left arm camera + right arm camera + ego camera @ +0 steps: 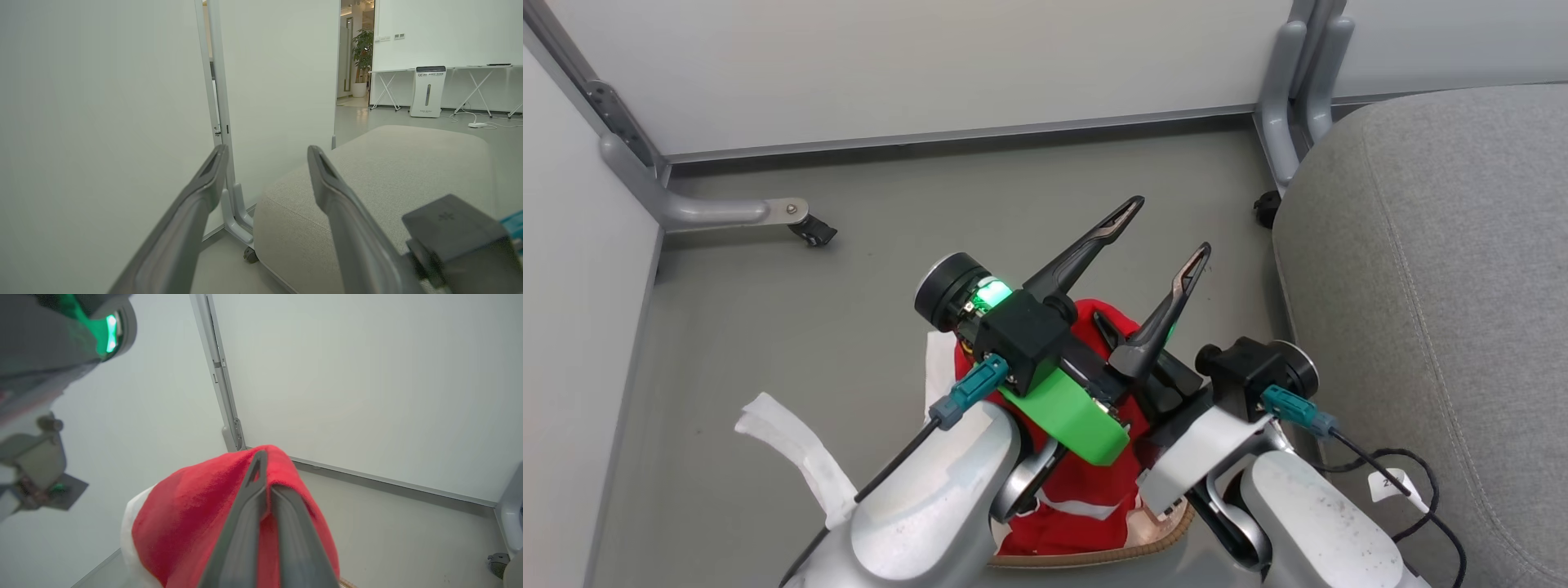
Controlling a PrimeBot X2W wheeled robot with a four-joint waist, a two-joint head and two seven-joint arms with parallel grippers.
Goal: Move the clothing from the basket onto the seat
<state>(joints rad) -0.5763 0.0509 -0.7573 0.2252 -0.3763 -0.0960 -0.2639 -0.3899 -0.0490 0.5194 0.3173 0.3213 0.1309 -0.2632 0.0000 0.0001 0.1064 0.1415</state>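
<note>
– Two grippers, one load. Which of them has the cloth?
– The right gripper (264, 473). Its long dark fingers are clenched on a fold of the red fabric garment with white trim (192, 510). The cloth drapes over the fingertips and hangs down toward the oval cream plastic basket with the brown woven rim (1094, 559), near the robot's body. I cannot tell whether it is the shorts or the jersey.
– And the left gripper (1164, 233)?
– Released, with its fingers spread wide and nothing between them. It sits just above the red cloth, pointing far and to the right.
– Where does the seat lie from the grip?
– The large grey fabric-upholstered seat cushion (1437, 286) is to the right, with its long edge running near to far beside the basket. The right arm is the nearer one. I judge the carry to be a sideways swing to the right, with enough lift for the hanging cloth to clear the cushion's rounded edge.
– Is anything in the way?
– The left arm crosses over the right gripper, so it likely needs to be out of that swing's path.
</note>
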